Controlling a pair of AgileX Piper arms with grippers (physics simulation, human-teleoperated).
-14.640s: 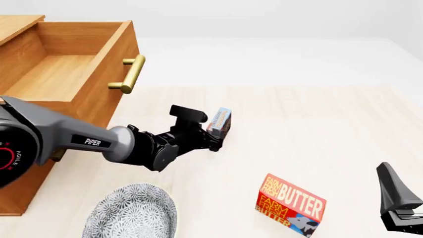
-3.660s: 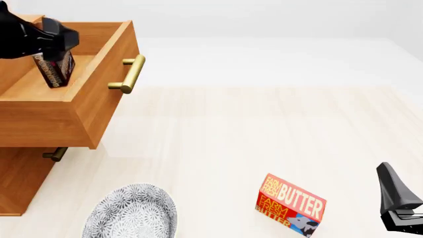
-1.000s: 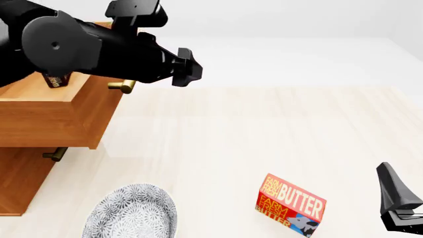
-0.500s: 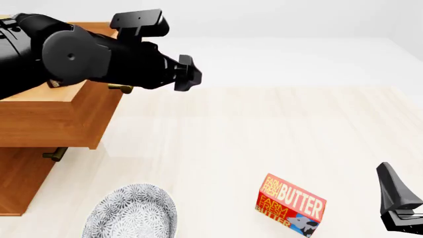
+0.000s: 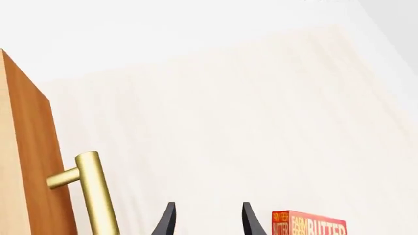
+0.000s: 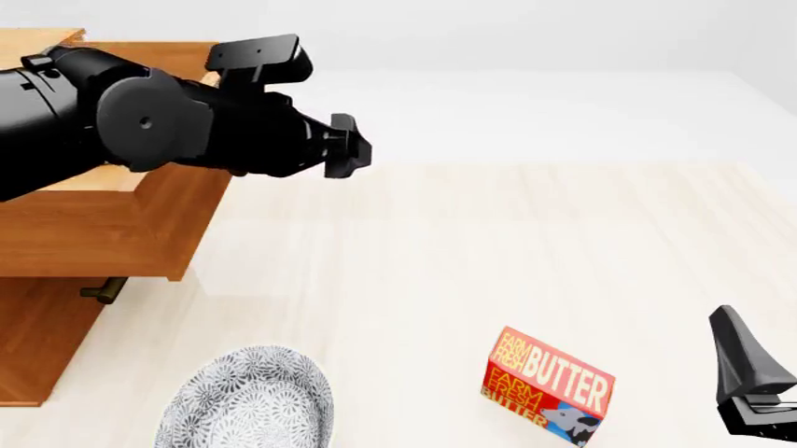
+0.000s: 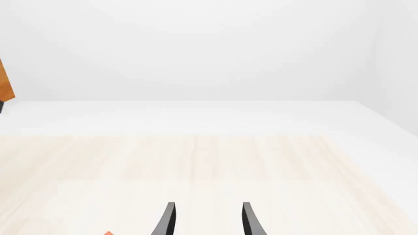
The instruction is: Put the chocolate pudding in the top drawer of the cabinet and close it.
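Observation:
The cabinet (image 6: 37,350) stands at the left with its top drawer (image 6: 106,233) pulled out. My left arm lies across the drawer and hides its inside, so the chocolate pudding is hidden. The left gripper (image 6: 353,147) hovers to the right of the drawer front, open and empty. In the left wrist view its fingers (image 5: 168,221) stand apart beside the brass bar handle (image 5: 90,192) on the drawer front (image 5: 26,161). My right gripper (image 6: 751,392) rests at the lower right, open (image 7: 207,223) with nothing between its fingers.
A red butter box (image 6: 548,385) lies on the table in front, also seen as a butter box (image 5: 310,227) in the left wrist view. A patterned grey plate (image 6: 249,399) sits near the front edge. The lower drawer's handle (image 6: 103,290) pokes out under the open drawer.
My left gripper has sunk a little in front of the drawer front. The arm now covers the spot in the drawer where the pudding showed. The right arm has not moved.

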